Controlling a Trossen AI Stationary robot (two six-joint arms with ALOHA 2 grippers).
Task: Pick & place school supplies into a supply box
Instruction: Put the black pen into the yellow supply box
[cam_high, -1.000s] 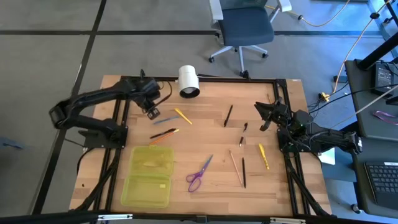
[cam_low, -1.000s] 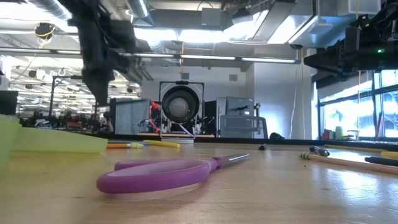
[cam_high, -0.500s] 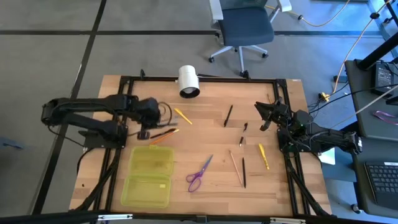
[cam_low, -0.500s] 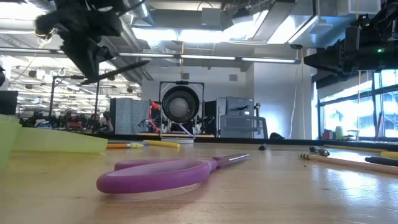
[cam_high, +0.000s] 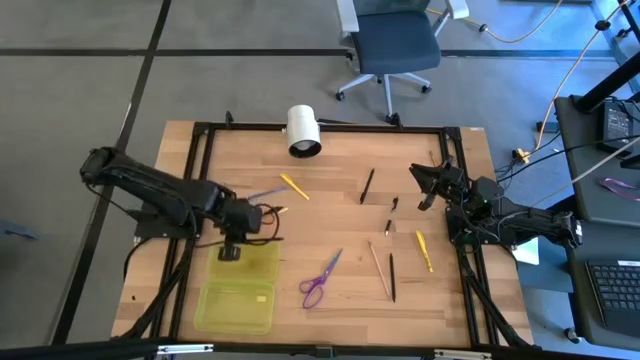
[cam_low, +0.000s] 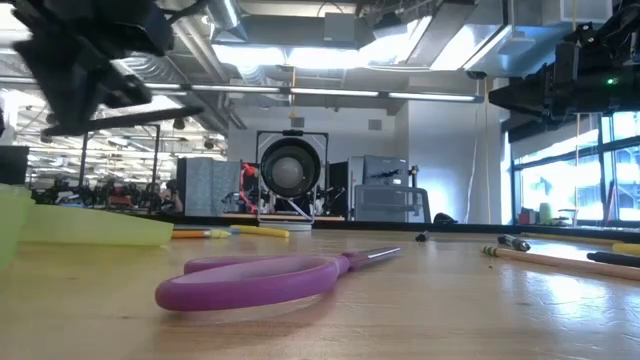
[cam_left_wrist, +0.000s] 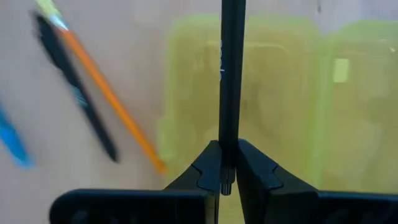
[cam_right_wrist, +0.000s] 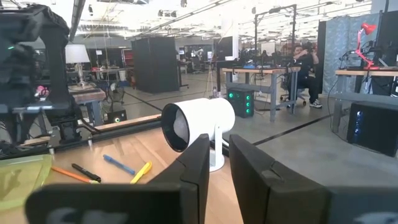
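My left gripper (cam_high: 232, 246) hangs over the far half of the open yellow-green supply box (cam_high: 240, 285) and is shut on a black pen (cam_left_wrist: 231, 74). In the low view this pen (cam_low: 120, 127) lies about level in the air. On the table lie purple-handled scissors (cam_high: 322, 278), an orange pencil (cam_left_wrist: 112, 99) beside a black pen (cam_left_wrist: 74, 93), and a blue pen (cam_high: 262, 192). A yellow pen (cam_high: 294, 186) and several more pens and pencils lie toward the right. My right gripper (cam_high: 424, 188) waits, open, above the table's far right part. My left gripper pinches the black pen near one end (cam_left_wrist: 227, 163) between its two fingers. The pen runs straight on ahead, past the fingertips. It is lifted clear and about level over the box's far half (cam_left_wrist: 280, 93).
A white cylinder (cam_high: 303, 130) stands at the far edge. A black pen (cam_high: 367, 185), a short black piece (cam_high: 390, 227), a yellow pen (cam_high: 424, 250), a tan pencil (cam_high: 378, 268) and another black pen (cam_high: 392, 277) lie right of centre. An office chair stands beyond the table.
My left gripper has moved from the far left part of the table, near the blue pen, toward the near edge. It now hangs over the box's far half. It carries the black pen, which stood slanted half a second ago and now lies about level.
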